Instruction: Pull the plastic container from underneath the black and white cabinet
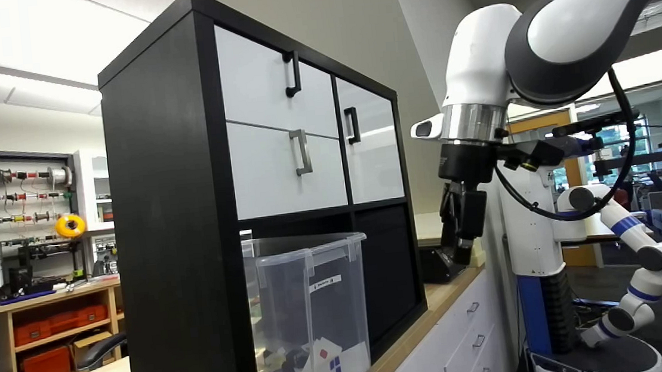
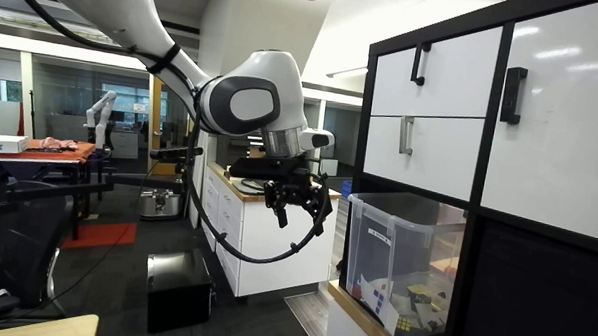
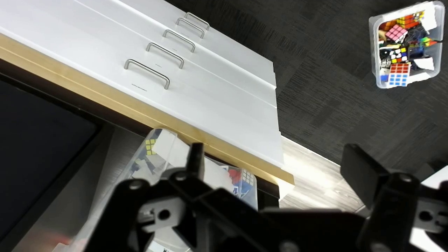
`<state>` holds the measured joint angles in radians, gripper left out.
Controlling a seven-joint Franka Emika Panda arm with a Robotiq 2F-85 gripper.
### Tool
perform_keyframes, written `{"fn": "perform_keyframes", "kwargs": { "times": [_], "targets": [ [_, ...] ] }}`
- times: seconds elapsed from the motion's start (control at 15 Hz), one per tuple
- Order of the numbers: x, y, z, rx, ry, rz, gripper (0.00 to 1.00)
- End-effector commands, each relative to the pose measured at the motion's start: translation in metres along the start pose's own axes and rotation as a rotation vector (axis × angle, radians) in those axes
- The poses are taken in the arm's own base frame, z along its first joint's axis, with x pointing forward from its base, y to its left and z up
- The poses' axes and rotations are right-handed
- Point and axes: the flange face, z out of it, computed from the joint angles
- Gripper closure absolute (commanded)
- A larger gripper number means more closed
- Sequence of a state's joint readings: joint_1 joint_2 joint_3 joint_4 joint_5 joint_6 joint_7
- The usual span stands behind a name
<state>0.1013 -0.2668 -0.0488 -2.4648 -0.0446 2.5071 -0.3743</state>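
Observation:
The plastic container (image 1: 338, 299), translucent with small items inside, stands in the lower compartment of the black and white cabinet (image 1: 166, 224). It also shows in an exterior view (image 2: 372, 263) under the white drawers of the cabinet (image 2: 438, 93). In the wrist view the container (image 3: 140, 168) is at the lower left, partly hidden by a finger. My gripper (image 2: 302, 224) is in the air in front of the cabinet, apart from the container. It also shows in an exterior view (image 1: 458, 244). In the wrist view the gripper (image 3: 274, 157) has its fingers wide apart with nothing between them.
The cabinet stands on a wooden counter top (image 3: 87, 89) over white drawers (image 3: 210, 94) with metal handles. Another clear bin (image 3: 407, 45) with puzzle cubes is on the floor. A black box (image 2: 177, 288) stands on the carpet. A cable (image 2: 262, 260) loops below my arm.

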Motion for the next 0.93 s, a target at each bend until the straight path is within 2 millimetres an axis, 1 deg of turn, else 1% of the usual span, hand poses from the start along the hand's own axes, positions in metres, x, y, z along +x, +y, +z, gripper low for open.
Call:
{"fn": "perform_keyframes", "kwargs": {
  "times": [0.0, 0.4, 0.87],
  "targets": [
    [0.005, -0.002, 0.002, -0.009, 0.019, -0.027, 0.00],
    [0.033, -0.002, 0.009, -0.054, 0.087, -0.105, 0.00],
    [0.069, 0.017, 0.018, -0.116, 0.150, -0.182, 0.00]
  ]
}}
